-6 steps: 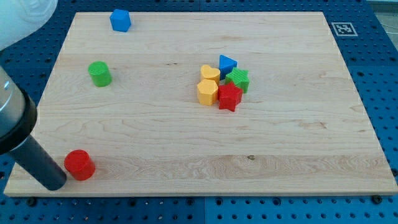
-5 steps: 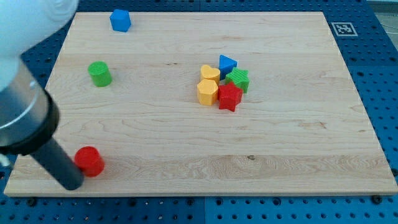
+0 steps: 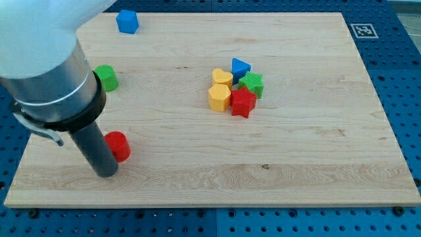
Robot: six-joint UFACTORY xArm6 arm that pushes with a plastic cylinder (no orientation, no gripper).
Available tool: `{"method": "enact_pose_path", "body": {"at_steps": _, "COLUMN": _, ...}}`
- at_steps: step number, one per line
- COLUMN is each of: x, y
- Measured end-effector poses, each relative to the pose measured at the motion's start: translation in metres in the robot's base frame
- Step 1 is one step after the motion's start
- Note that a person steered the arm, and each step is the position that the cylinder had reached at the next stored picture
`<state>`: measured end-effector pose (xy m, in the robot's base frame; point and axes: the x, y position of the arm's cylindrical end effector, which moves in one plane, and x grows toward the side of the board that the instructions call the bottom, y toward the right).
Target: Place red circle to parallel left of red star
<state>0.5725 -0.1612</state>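
The red circle [image 3: 119, 145] lies on the wooden board [image 3: 296, 151] at the view's lower left. My tip [image 3: 105, 172] stands just to its lower left, touching its left side. The red star [image 3: 243, 103] sits right of the board's middle, far to the right of the red circle. It is the lowest block of a tight cluster. The thick arm body hides part of the board's left side.
Cluster around the red star: yellow hexagon [image 3: 219, 97], yellow heart-like block [image 3: 222, 78], blue triangle [image 3: 240, 67], green star [image 3: 252, 84]. A green cylinder [image 3: 107, 78] sits at the left, partly behind the arm. A blue block [image 3: 127, 21] lies at the top left.
My tip has moved right and up, pushing the red circle right and up from near the board's lower left corner. The other blocks have not moved.
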Motion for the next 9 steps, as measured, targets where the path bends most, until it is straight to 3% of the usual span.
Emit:
{"method": "enact_pose_path", "body": {"at_steps": 4, "x": -0.010, "y": -0.012}}
{"method": "enact_pose_path", "body": {"at_steps": 9, "x": -0.031, "y": 0.014}}
